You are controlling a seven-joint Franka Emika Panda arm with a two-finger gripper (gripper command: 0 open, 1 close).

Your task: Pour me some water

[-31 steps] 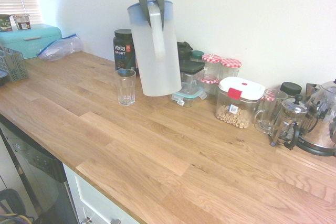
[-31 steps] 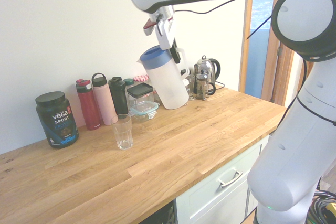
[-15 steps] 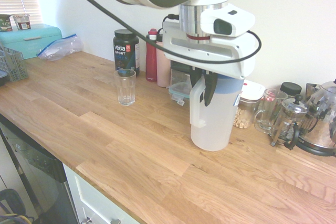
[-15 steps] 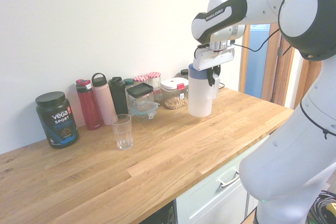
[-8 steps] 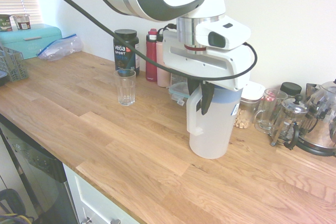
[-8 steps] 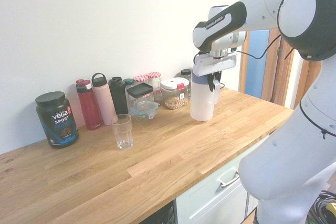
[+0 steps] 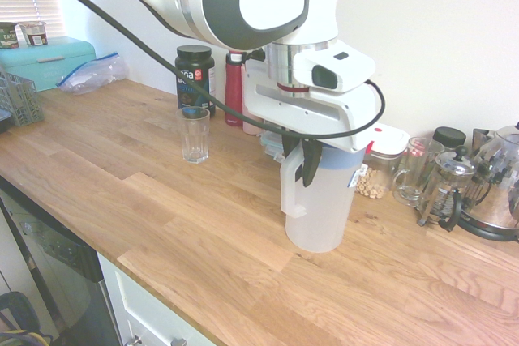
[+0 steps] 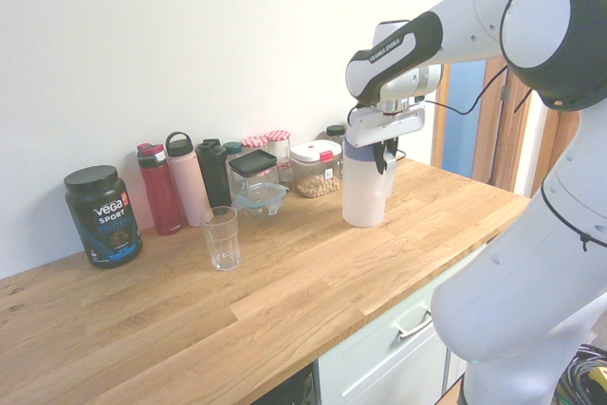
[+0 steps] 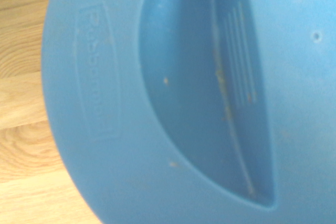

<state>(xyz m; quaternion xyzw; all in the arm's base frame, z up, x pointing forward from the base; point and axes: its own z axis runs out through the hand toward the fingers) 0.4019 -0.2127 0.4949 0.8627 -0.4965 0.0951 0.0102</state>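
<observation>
The gripper (image 7: 306,169) points nearly straight down and is clamped on the handle at the top of the pitcher (image 7: 320,208), its two dark fingers (image 7: 311,164) pressed together around the white grip. The pitcher hangs upright directly beneath the hand, its base at or just above the counter (image 7: 203,224); contact cannot be told. Its frosted wall hides the water inside, so no level shows. The blue lid (image 9: 173,98) fills the wrist view, seated on the pitcher, with an embossed name too blurred to read.

Well away from the gripper, toward the window side, stands a clear glass (image 7: 194,134), upright and looking empty. Behind it a black tub (image 7: 195,77) and a red bottle (image 7: 234,88) stand against the wall. Just behind the pitcher is a white-lidded jar (image 7: 375,169) holding pale round pieces in its lower part. Further along, away from the glass, are a clear mug (image 7: 416,170), a French press (image 7: 445,188) and a kettle (image 7: 496,188), contents not discernible.
</observation>
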